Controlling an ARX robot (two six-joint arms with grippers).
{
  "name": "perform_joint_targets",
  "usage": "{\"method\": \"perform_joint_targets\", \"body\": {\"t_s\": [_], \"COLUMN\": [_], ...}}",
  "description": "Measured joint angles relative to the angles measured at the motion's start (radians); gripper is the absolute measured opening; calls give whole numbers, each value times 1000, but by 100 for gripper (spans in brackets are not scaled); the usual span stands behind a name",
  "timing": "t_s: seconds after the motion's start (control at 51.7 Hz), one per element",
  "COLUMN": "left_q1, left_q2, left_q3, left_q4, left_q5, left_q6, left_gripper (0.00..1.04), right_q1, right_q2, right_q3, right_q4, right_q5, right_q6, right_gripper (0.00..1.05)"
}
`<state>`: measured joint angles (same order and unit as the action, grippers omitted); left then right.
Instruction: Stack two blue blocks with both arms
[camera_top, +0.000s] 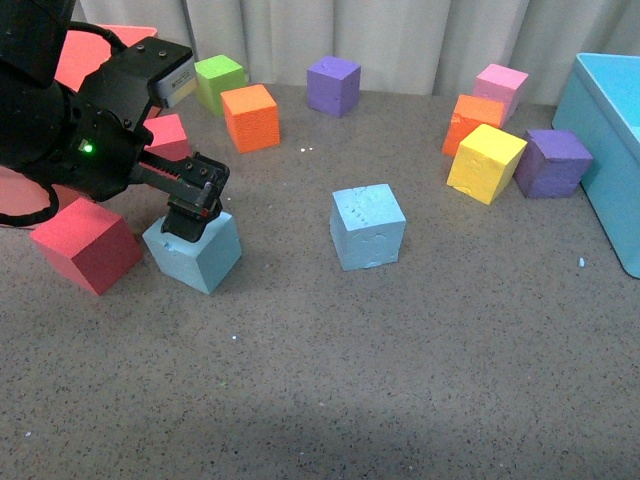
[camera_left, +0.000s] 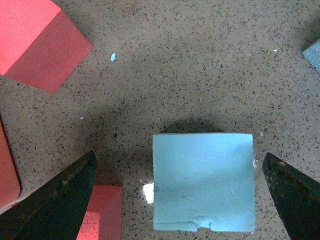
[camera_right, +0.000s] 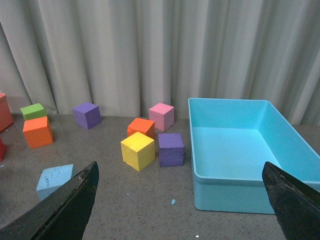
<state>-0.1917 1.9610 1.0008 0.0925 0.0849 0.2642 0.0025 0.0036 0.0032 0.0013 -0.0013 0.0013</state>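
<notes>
One sky-blue block (camera_top: 195, 252) lies at the left, next to a red cube (camera_top: 85, 245). My left gripper (camera_top: 195, 210) is open and hangs just above this block. In the left wrist view the block (camera_left: 202, 182) sits between the spread fingers (camera_left: 55, 205), untouched. The second blue block (camera_top: 368, 227) stands alone in the middle of the table. It also shows in the right wrist view (camera_right: 54, 181), beside one finger. My right gripper (camera_right: 180, 170) is open and empty, apart from it. The right arm is out of the front view.
A big light-blue bin (camera_top: 605, 130) stands at the right edge. Yellow (camera_top: 486, 162), purple (camera_top: 552, 162), orange (camera_top: 473, 120) and pink (camera_top: 500, 88) cubes cluster beside it. Green (camera_top: 219, 80), orange (camera_top: 250, 117) and purple (camera_top: 333, 85) cubes sit at the back.
</notes>
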Motion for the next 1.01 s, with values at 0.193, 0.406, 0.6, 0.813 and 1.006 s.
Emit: {"method": "perform_joint_targets", "body": {"t_s": [0.193, 0.406, 0.6, 0.813, 1.006], "left_q1": [0, -6, -15, -34, -64], "left_q2": [58, 113, 160, 169, 117], "left_q3": [70, 115, 145, 152, 166], "left_q4": [-98, -150, -180, -184, -217], "left_q5": [13, 23, 19, -13, -40], "left_q6": [-55, -121, -154, -163, -255], "left_gripper": [98, 98, 98, 64, 53], "right_q1": [0, 0, 0, 0, 0], "right_q2": [0, 0, 0, 0, 0], "right_q3": [0, 0, 0, 0, 0], "right_q4": [0, 0, 0, 0, 0], "right_q5": [0, 0, 0, 0, 0], "right_q6": [0, 0, 0, 0, 0], "right_gripper": [95, 95, 95, 95, 95]}}
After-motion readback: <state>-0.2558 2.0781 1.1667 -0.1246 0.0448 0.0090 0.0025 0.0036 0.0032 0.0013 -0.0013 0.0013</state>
